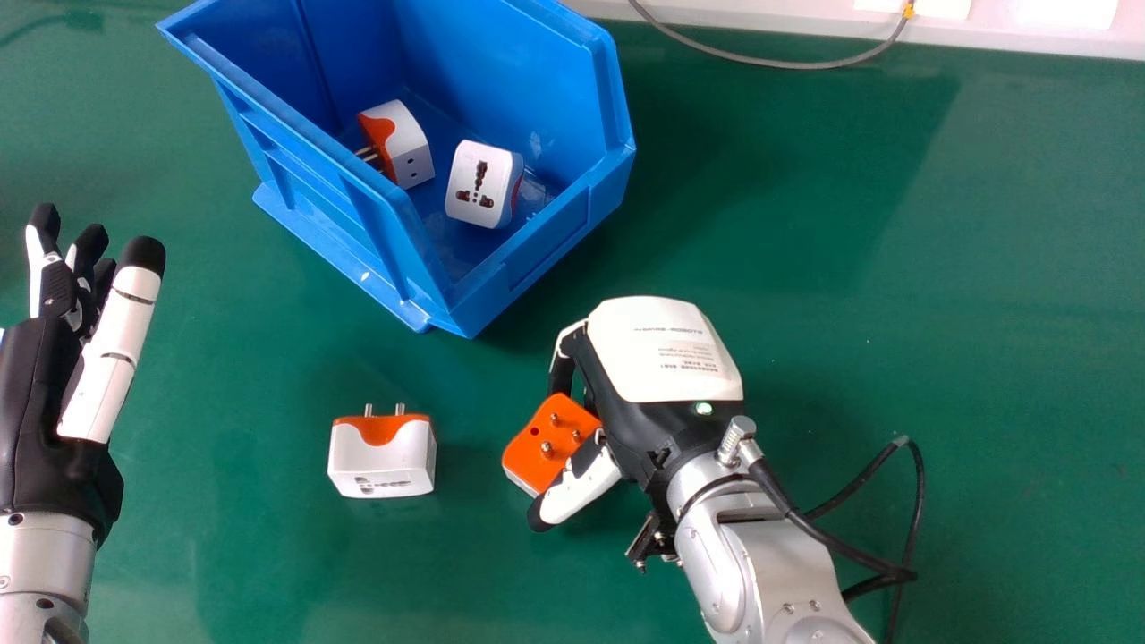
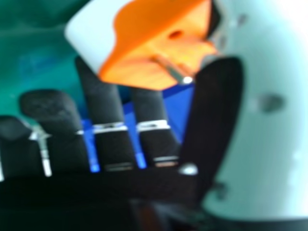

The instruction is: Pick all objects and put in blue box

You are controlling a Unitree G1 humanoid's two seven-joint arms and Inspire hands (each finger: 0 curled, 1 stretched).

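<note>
Cable, thin and gray (image 1: pixel 769 63), curves by the far edge of your green tabletop (image 1: pixel 1011 295). A big blue plastic box (image 1: pixel 546 250) puts its near corner and low wall between the held adapter and 2 others inside: a white-and-orange boxy adapter (image 1: pixel 413 148), pins toward the left wall, and a white boxy adapter (image 1: pixel 465 174) closer to the low wall. A loose white-and-orange adapter (image 1: pixel 385 461) lies left of your right hand (image 1: pixel 657 358), pins toward the far edge, long axis left to right. That hand is clamped on an orange-faced white plug adapter (image 1: pixel 530 454), pin face up, long axis running near-left to far-right. Your left hand (image 1: pixel 40 402) is at the head view's left, fingers apart.
</note>
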